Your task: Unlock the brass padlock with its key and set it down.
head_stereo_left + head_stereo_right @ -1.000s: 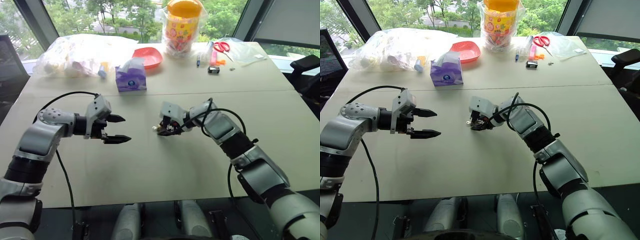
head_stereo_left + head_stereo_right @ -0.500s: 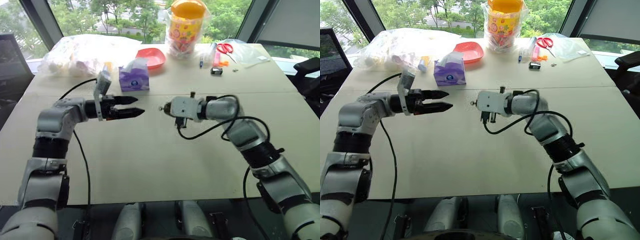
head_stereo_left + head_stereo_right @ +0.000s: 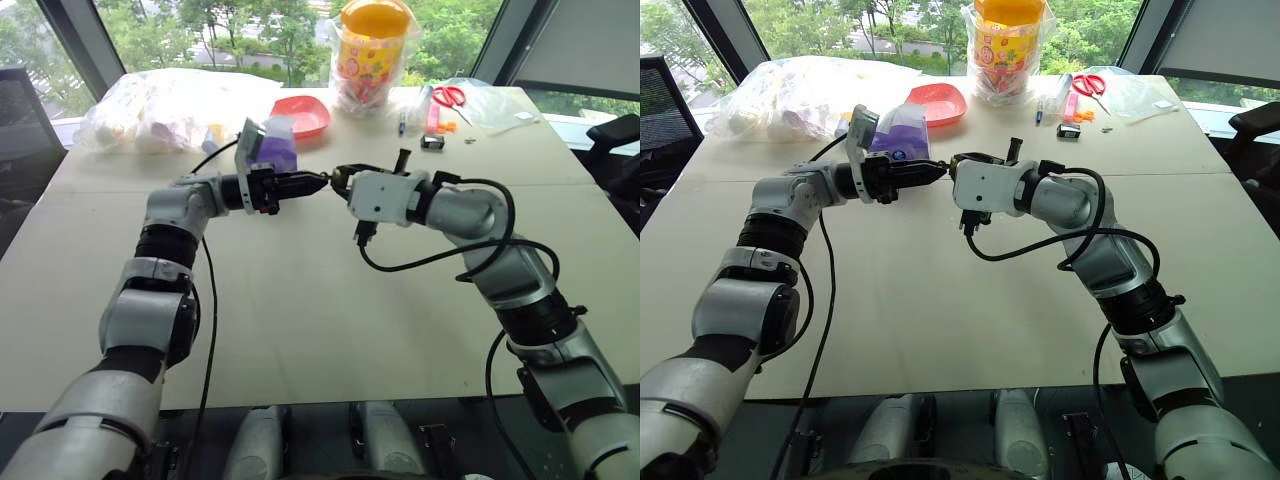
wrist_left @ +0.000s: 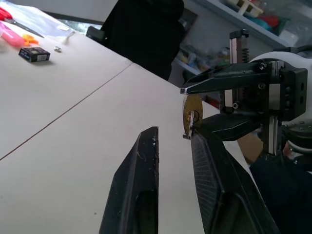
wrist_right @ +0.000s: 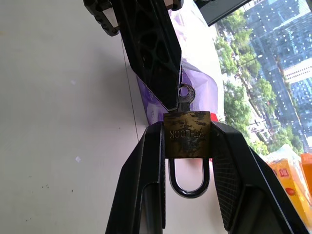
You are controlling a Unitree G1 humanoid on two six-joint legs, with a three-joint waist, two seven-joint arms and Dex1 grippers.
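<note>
The brass padlock (image 5: 186, 134) hangs above the middle of the table, pinched by its sides in my right gripper (image 5: 186, 126), which is shut on it. Its dark shackle (image 5: 189, 179) loops back between the fingers. The key (image 5: 185, 92) sits in the padlock, its round head sticking out toward my left gripper (image 4: 174, 132). That gripper points level at the padlock (image 4: 191, 113) from the left. Its fingers (image 4: 214, 185) stand a narrow gap apart, with one tip beside the key head. Both grippers meet nose to nose at the padlock (image 3: 337, 178).
A purple tissue pack (image 3: 268, 145) stands just behind the left gripper. Further back lie a red bowl (image 3: 300, 113), a bagged jar with a yellow lid (image 3: 371, 50), a full plastic bag (image 3: 165, 105), red-handled scissors (image 3: 447, 95) and a small black object (image 3: 431, 142).
The left gripper swung right and up to the padlock, and its fingers narrowed from wide open. The right gripper lifted the padlock off the table a second ago.
</note>
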